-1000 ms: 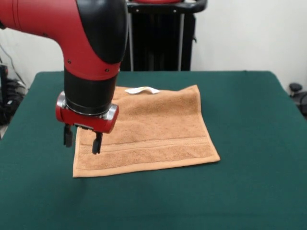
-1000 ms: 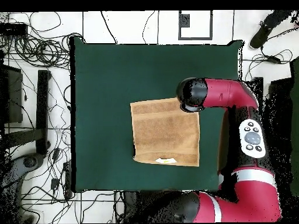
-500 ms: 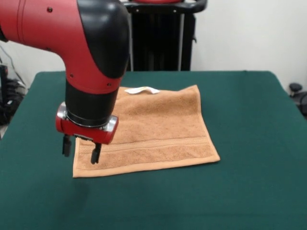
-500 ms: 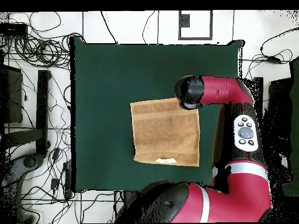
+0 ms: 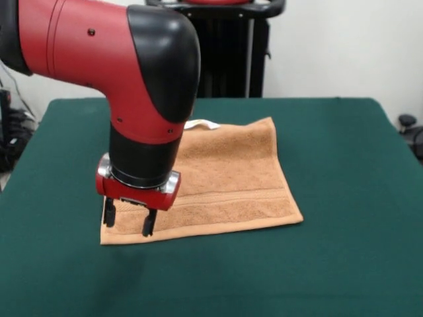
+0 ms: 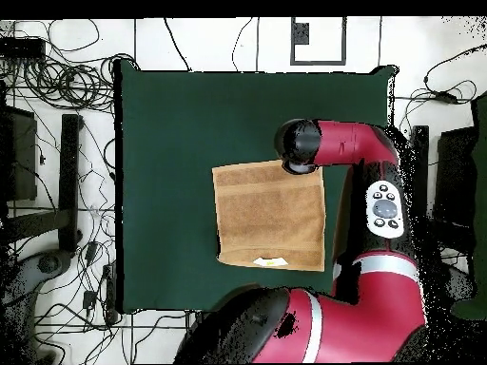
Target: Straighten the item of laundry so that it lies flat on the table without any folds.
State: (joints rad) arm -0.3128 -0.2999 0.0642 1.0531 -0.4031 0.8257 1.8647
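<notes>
The orange-tan towel (image 5: 225, 178) lies spread on the dark green table (image 5: 344, 264), with a border band near its front edge and a small white tag (image 5: 201, 123) at its far edge. It looks doubled over, with its layers even. My gripper (image 5: 127, 222) hangs open just above the towel's front left corner, fingers pointing down. In the overhead view the towel (image 6: 266, 214) sits at the table's middle, and the arm's head (image 6: 297, 144) covers its upper right corner, hiding the gripper there.
The robot's black pedestal (image 5: 221, 53) stands behind the table's far edge. In the overhead view the red arm (image 6: 376, 204) runs along the towel's right side. Cables and a stand (image 6: 67, 181) lie on the floor beyond the table's left edge.
My gripper has moved down and toward the towel's front left corner, a little to the right in the front view. The arm has swung closer over the table. The towel has not moved.
</notes>
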